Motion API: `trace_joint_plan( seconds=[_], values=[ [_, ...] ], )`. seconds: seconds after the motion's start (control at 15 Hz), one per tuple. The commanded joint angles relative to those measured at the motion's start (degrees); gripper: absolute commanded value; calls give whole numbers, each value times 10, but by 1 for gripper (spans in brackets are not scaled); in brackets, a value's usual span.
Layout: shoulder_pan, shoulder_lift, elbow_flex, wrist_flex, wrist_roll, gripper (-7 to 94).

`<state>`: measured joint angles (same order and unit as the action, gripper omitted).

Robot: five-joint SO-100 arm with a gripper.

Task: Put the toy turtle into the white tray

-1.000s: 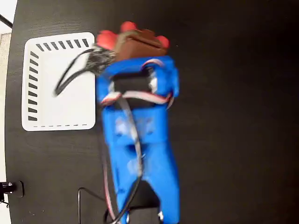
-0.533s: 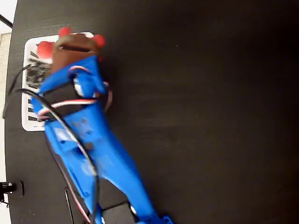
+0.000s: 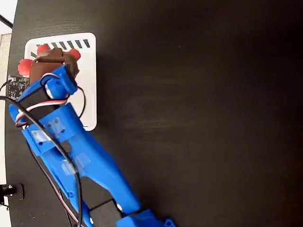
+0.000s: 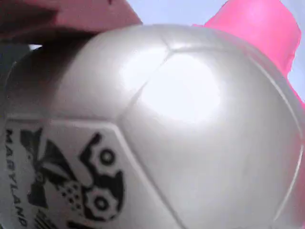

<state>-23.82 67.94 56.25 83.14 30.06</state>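
Glossy smooth toy turtle shell, white plastic tray, matt black table

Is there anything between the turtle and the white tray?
In the fixed view the toy turtle sits in the claw right over the white tray. Nothing shows between them, though whether the turtle touches the tray floor cannot be told.

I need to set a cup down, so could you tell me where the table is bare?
Everything right of the tray and the arm is bare table. The left side is crowded: the gripper holds the turtle over the tray.
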Motion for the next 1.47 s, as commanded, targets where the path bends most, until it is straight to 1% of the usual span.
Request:
trace_joint_plan(
  seconds=[0.0,1.07,1.13,1.2,1.27,1.33,1.4],
  values=[
    [-23,4,-7,5,14,0],
    [-25,-73,-6,-14,24,0],
    [-27,-79,-4,-14,24,4],
    [-29,-83,1,-16,24,11],
    [-30,-83,6,-20,24,22],
    [-30,-83,7,-22,23,36],
    [-31,-83,6,-22,20,47]
  ],
)
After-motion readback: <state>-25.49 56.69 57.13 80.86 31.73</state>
